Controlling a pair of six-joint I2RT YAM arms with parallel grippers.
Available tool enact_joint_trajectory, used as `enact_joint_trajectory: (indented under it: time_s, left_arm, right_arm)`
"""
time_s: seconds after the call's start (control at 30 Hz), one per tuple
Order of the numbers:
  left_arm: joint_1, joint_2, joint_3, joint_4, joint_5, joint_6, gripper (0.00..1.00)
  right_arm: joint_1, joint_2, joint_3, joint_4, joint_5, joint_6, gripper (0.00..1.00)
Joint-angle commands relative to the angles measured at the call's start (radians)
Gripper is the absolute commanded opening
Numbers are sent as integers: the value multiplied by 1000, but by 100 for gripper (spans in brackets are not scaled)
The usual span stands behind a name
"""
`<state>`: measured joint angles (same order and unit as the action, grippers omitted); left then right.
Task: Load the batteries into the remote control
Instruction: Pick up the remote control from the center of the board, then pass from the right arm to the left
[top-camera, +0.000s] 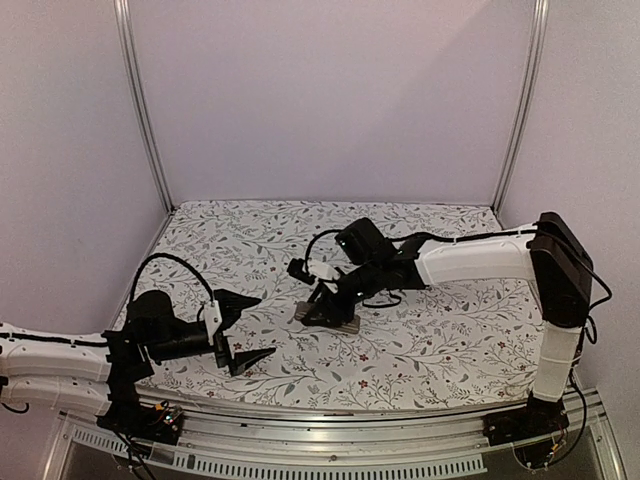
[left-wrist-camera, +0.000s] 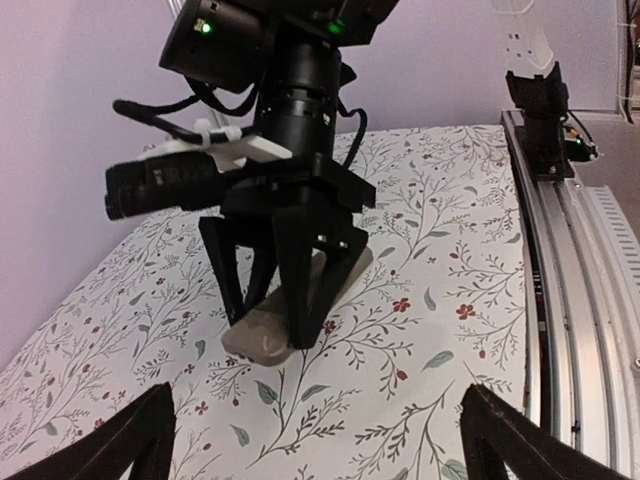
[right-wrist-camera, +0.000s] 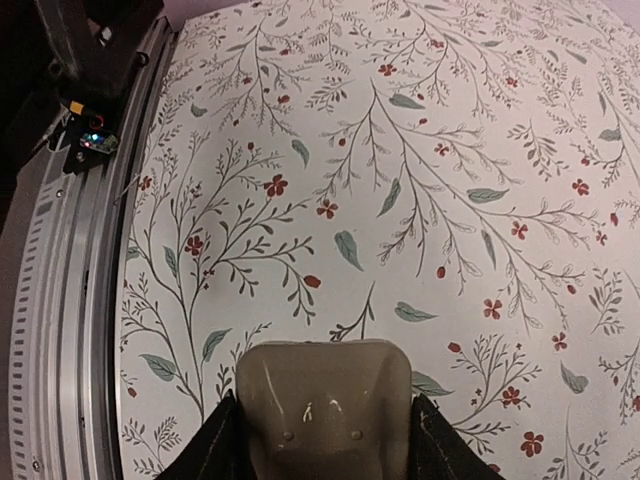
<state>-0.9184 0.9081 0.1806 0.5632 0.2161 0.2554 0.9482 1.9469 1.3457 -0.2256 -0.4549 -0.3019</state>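
Remote control (right-wrist-camera: 325, 410) sits clenched across its width between right fingers (right-wrist-camera: 215, 450), long axis running left to right; left fingers (left-wrist-camera: 120, 440) released, well apart.

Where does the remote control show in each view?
Top external: remote control mid-table, under the right gripper.
Left wrist: remote control at centre, between that gripper's fingers.
Right wrist: remote control at bottom centre, tan side up.
Shared landmark: the right gripper straddling it.

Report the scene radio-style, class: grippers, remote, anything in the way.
Left gripper open, empty, hovering apart. Right gripper clamped across remote, greyish back up, held above the cloth. Batteries not in view; nothing blocking.
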Motion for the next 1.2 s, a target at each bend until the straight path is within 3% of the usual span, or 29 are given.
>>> enact_joint_trajectory:
  time_s: [0.0,0.2,0.47,0.6,0.83,1.17]
  left_arm:
    - [13,12,49,0,91,-8,99]
    - [26,121,168,36,142,-23,98]
    - [124,361,386,310,500,-215,99]
    - [122,422,446,420,597,-305,98]
    - [102,530,537,494,515,-404,96]
    - [63,598,608,507,563,-361,81]
  right_arm:
    - [-9,-171,-13,162,-91,82,19]
    - [-9,-278,-14,332,-117,128,17]
    - [-9,-382,-47,544,-212,174,17]
    - [-9,-416,-89,595,-221,191,17]
    - [6,-434,-114,643,-240,202,17]
    - [19,-456,-146,643,-236,195,16]
